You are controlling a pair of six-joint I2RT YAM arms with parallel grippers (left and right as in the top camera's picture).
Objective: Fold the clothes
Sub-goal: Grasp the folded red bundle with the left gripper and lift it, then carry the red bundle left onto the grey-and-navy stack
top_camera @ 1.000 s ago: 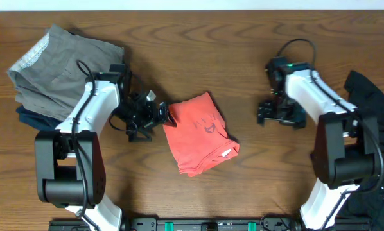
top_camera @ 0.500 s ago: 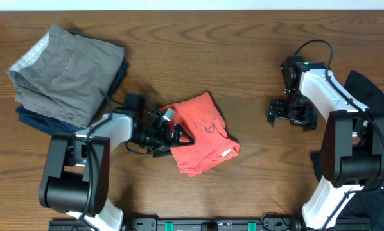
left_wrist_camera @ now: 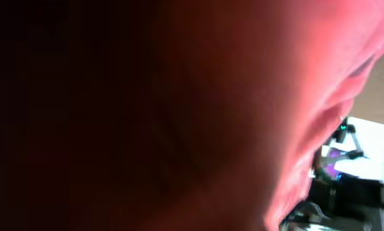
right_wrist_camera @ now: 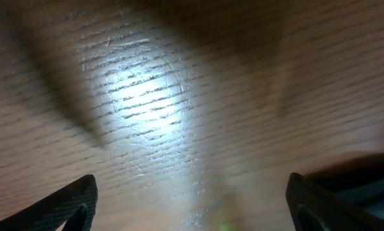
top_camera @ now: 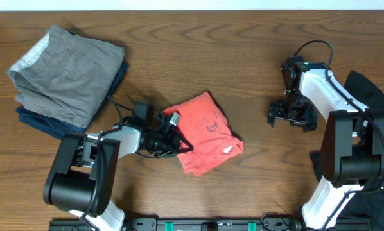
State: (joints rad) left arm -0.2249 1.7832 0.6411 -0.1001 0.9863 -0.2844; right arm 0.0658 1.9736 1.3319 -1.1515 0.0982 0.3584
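The coral-red T-shirt (top_camera: 208, 131) lies bunched in a rough fold at the table's middle, with dark lettering on top and a white tag (top_camera: 228, 149) near its right corner. My left gripper (top_camera: 177, 140) lies low against the shirt's left edge, its jaws drawn together on the cloth. Red fabric (left_wrist_camera: 243, 96) fills the left wrist view and hides the fingers. My right gripper (top_camera: 288, 115) hovers open over bare wood at the right, nothing between its fingers (right_wrist_camera: 76, 205). A black garment (top_camera: 372, 96) lies at the far right edge.
A grey folded garment (top_camera: 63, 70) with a pale waistband rests on a navy folded one (top_camera: 34, 119) at the back left. The left arm's cable runs across the wood beside that stack.
My left gripper dropped from beside the shirt to its left edge and closed on the cloth, nudging the shirt slightly right. The right arm shifted right, then stayed still.
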